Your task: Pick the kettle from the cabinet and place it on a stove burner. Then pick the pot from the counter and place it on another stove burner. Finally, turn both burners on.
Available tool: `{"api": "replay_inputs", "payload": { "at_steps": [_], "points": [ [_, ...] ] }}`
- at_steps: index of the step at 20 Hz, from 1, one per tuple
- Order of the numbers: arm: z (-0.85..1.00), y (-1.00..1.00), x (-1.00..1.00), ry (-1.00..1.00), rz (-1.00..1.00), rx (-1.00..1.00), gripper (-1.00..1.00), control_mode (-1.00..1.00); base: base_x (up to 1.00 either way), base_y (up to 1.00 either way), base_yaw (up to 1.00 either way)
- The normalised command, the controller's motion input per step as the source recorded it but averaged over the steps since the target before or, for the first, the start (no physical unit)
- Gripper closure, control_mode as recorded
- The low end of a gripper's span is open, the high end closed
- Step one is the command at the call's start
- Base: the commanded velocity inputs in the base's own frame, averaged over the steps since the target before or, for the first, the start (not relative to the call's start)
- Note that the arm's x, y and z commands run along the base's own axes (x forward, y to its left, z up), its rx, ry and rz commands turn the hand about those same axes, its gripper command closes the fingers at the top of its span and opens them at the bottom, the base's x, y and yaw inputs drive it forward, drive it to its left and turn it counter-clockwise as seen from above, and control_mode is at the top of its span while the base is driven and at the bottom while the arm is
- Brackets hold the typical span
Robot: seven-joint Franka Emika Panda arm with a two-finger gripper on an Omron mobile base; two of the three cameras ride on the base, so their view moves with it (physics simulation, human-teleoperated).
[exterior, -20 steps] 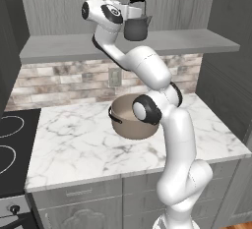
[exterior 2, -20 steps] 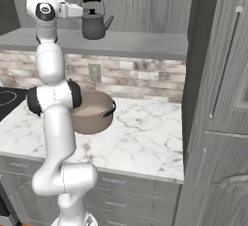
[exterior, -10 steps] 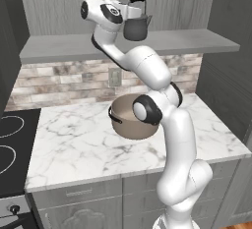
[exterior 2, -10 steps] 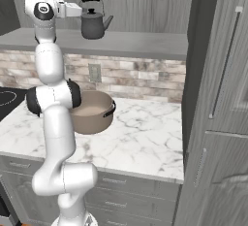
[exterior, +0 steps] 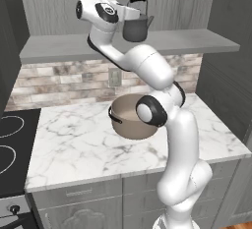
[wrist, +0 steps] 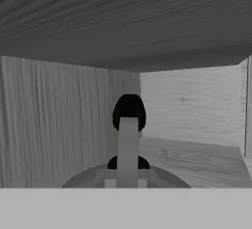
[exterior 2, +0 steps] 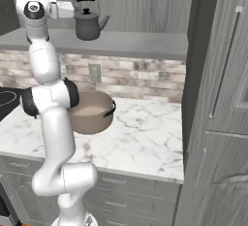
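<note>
The gripper (exterior 2: pixel 77 9) fingers are too small against the kettle (exterior 2: pixel 88 23) handle to tell how they meet it. In the hand view the kettle (wrist: pixel 127 176) is cut off by the bottom band, its spout hidden. The arm's elbow hides part of the pot (exterior: pixel 129 121) rim. The stovetop (exterior: pixel 11 147) is cut off by the left edge, its burners (exterior: pixel 7 126) partly showing.

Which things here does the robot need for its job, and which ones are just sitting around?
For the job: kettle held at its handle by the shut pincer, cabinet shelf, pot, counter, stove burners.

Just there: wall socket, brick wall, drawers.
</note>
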Motion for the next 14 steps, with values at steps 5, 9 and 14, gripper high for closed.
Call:
{"api": "replay_inputs", "payload": {
  "at_steps": [5,9,14],
  "points": [
    [0.01,0.00,-0.44,-0.03,-0.03,0.00,1.00,-1.00,0.00,0.00,0.00],
    [0.25,0.00,-0.49,-0.08,-0.06,0.00,1.00,-1.00,0.00,0.00,0.00],
    [0.34,0.00,-0.49,-0.08,-0.05,0.00,1.00,-1.00,0.00,0.00,0.00]
  ]
}}
